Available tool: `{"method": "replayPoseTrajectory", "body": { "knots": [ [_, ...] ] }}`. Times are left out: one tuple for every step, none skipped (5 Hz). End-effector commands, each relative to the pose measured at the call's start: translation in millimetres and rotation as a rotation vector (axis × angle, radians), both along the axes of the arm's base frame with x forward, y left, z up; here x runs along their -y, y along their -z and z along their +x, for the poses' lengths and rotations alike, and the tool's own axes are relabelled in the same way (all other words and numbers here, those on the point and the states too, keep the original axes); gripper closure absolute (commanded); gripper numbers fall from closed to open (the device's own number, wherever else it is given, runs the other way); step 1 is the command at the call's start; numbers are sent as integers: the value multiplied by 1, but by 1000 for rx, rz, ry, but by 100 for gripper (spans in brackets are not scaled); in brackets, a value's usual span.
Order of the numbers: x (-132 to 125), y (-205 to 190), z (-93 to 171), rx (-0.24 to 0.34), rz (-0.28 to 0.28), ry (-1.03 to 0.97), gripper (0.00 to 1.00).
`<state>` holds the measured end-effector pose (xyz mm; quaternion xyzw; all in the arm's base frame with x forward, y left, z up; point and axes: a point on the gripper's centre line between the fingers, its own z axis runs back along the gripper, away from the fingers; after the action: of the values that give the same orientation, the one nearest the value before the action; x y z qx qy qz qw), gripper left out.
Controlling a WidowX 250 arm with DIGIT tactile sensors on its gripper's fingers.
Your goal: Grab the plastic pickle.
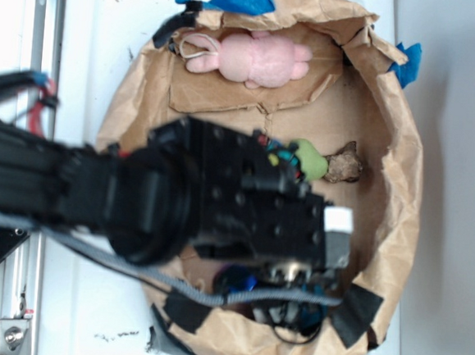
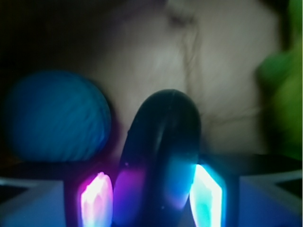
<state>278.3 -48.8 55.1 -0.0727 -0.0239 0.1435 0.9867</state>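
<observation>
In the wrist view the plastic pickle (image 2: 163, 142), dark, glossy and rounded at its far end, stands up between my gripper's (image 2: 151, 196) two lit pads. The pink-lit pad (image 2: 97, 201) and the cyan-lit pad (image 2: 208, 196) press against its two sides, so the gripper is shut on it. In the exterior view the black arm reaches over the paper bag (image 1: 400, 198) and the gripper (image 1: 289, 309) points down near the bag's front wall. From that view the pickle's end shows beside the gripper.
A teal-blue ball (image 2: 57, 116) lies just left of the pickle. The fuzzy green toy (image 1: 309, 158) (image 2: 284, 94) lies to the right, next to a brown lump (image 1: 345, 165). A pink plush (image 1: 247, 59) rests at the back of the bag. Crumpled paper walls ring everything.
</observation>
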Motion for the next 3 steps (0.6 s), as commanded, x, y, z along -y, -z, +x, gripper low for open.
{"method": "replayPoseTrajectory", "body": {
  "knots": [
    [-45, -82, 5, 141, 86, 76, 100],
    [-60, -109, -10, 103, 142, 101, 100],
    [-66, -124, -18, 107, 127, 84, 100]
  ]
}}
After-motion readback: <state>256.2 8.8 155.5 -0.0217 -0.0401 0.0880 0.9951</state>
